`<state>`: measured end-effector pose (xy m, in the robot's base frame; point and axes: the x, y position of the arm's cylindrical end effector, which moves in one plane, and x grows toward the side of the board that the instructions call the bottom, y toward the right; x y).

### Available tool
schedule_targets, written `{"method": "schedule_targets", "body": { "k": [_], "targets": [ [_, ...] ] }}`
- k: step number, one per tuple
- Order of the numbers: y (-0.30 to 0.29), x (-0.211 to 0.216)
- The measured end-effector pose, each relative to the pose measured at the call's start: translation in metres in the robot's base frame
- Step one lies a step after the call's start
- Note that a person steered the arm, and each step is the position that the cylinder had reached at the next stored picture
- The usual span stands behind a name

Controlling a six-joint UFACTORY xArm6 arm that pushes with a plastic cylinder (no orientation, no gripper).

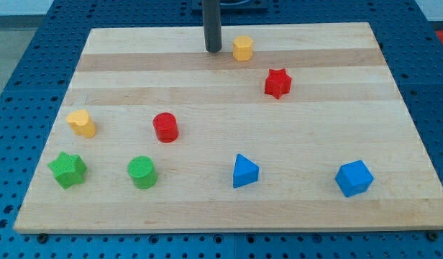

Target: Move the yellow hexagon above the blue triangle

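The yellow hexagon (242, 48) sits near the view's top edge of the wooden board, a little right of centre. The blue triangle (244, 171) lies far below it, toward the view's bottom, almost straight under it. My tip (213, 50) is the lower end of the dark rod. It stands just left of the yellow hexagon with a small gap between them, at about the same height in the view.
A red star (277, 83) lies right and below the hexagon. A red cylinder (165, 127), a yellow block (83, 123), a green star (67, 170), a green cylinder (142, 173) and a blue cube (353, 178) are spread over the lower board (315, 208).
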<state>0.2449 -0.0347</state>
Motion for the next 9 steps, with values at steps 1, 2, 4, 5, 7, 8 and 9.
{"method": "schedule_targets", "body": {
  "k": [1,2,4,5,7,8,9],
  "targets": [
    [0.0,-0.031],
    [0.022,-0.042],
    [0.078,-0.044],
    [0.09,-0.018],
    [0.057,0.035],
    [0.045,0.035],
    [0.042,0.025]
  ]
}}
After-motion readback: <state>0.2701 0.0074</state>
